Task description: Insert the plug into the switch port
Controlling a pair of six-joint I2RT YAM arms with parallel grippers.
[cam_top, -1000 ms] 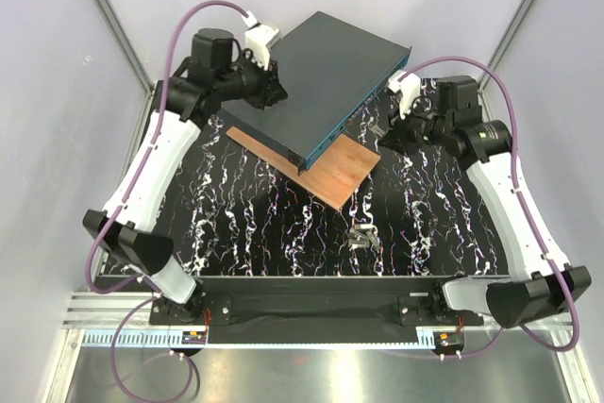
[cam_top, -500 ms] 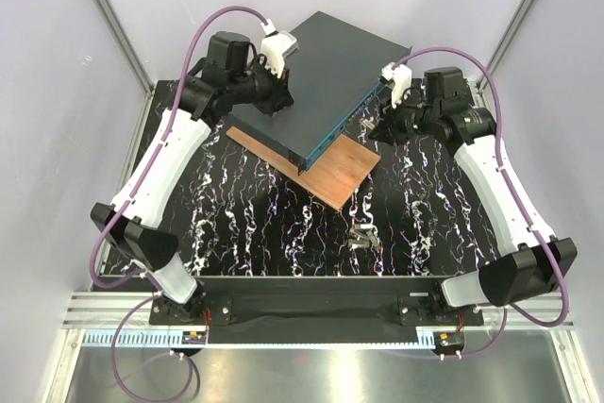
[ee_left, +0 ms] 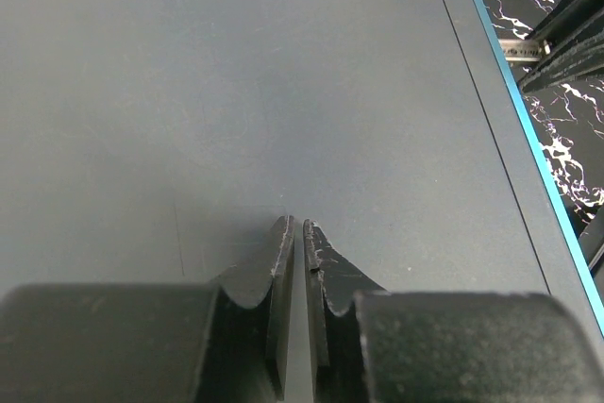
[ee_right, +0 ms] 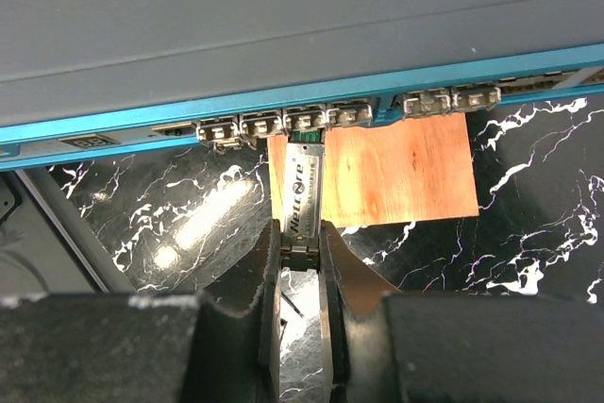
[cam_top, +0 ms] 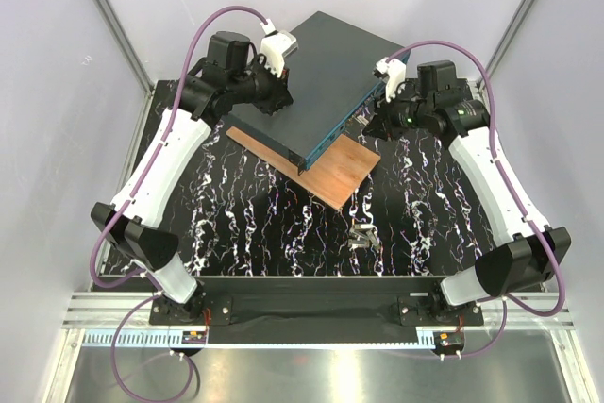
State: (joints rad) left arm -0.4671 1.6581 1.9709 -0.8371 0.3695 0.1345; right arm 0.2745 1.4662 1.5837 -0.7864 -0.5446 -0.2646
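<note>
nearest the arm bases a small cluster of metal parts (cam_top: 363, 236) lay loose on the black marbled table (cam_top: 236, 224), well apart from both grippers (too small to tell what they were). beyond them lay the thin wooden board (cam_top: 332, 173), with the near edge of the switch (cam_top: 330, 63) resting over it.

the right gripper (ee_right: 299, 229) was clamped on the rear end of the plug (ee_right: 302, 186), the label side facing up at the wrist camera. the plug pointed straight at the row of ports (ee_right: 283, 125) on the teal front face, and its nose sat right at the mouth of one port in the left group. nearly the whole body was outside, over the board, so i judged the grasp, the carry and the line-up done and the insertion itself hardly begun. whether the tip had entered the opening could not be told.

farther back, the left gripper (ee_left: 294, 233) had its jaws together with only a sliver between them, holding nothing. its tips were down on the dark top of the switch, well in from the teal edge, which looked like a brace against the coming push.

what was left, as i read it, was the straight push until the plug seated, then letting go.
</note>
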